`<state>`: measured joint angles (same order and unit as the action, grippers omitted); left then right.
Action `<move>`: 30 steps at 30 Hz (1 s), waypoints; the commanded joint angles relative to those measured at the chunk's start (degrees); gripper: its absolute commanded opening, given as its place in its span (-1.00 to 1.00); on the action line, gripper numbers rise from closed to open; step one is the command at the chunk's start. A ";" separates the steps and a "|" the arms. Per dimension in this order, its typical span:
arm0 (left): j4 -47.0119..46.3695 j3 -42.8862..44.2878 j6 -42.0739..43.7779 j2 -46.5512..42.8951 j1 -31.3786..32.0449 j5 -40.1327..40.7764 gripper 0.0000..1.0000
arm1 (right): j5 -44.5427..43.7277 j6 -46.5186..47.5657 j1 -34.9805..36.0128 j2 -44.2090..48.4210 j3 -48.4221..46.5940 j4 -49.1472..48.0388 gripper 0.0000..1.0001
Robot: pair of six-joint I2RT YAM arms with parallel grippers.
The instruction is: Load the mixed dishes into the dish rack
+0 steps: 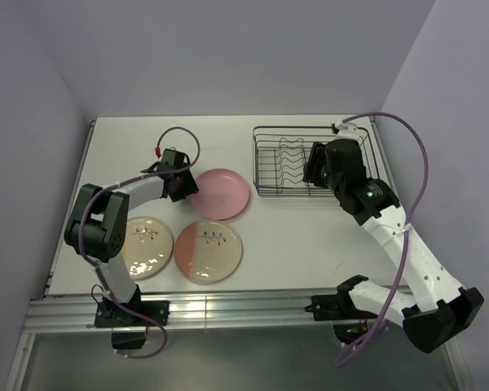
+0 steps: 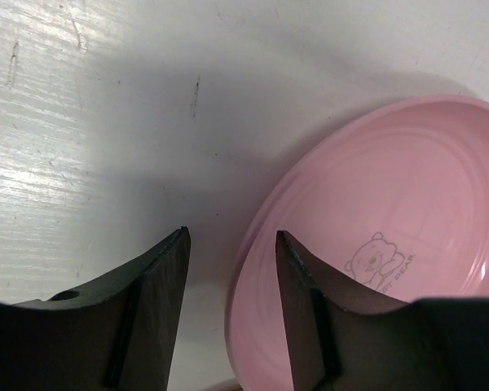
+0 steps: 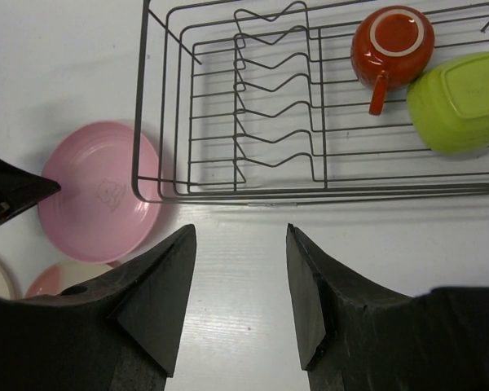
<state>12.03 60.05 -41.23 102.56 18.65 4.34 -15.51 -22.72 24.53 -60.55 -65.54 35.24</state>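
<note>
Our left claw stands spread, one finger over the white table and the other over the rim of the plain pink round plate, which lies flat at its 3 o'clock in the top view. Our right claw is spread too and grips nothing. At its 12 o'clock lies the dark wire dish rack, holding the small orange-red cup and the lime-green squarish bowl side by side in its right end. From the pink plate, the pink-and-cream plate rests at 6 o'clock and the yellow-and-cream sprigged plate at 8 o'clock.
</note>
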 commanded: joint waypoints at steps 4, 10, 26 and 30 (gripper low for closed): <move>-0.69 -1.87 -0.16 -0.52 -0.02 -3.90 -0.04 | 0.13 -0.48 0.43 2.98 1.46 0.17 0.12; -2.10 -1.78 -0.51 -0.17 -0.02 -5.65 -0.18 | -0.05 -0.48 0.43 5.27 2.52 0.88 0.12; -4.30 -4.42 -1.22 -5.78 -0.11 -6.10 -1.00 | 1.09 -0.92 0.43 8.17 5.42 1.41 0.12; -0.79 -3.45 -0.52 -9.92 -0.46 -4.69 -1.00 | 2.67 -1.45 0.43 8.26 6.03 1.06 0.12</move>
<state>9.02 56.16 -42.57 98.10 18.61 -2.20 -13.93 -23.24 24.62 -53.41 -60.14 36.97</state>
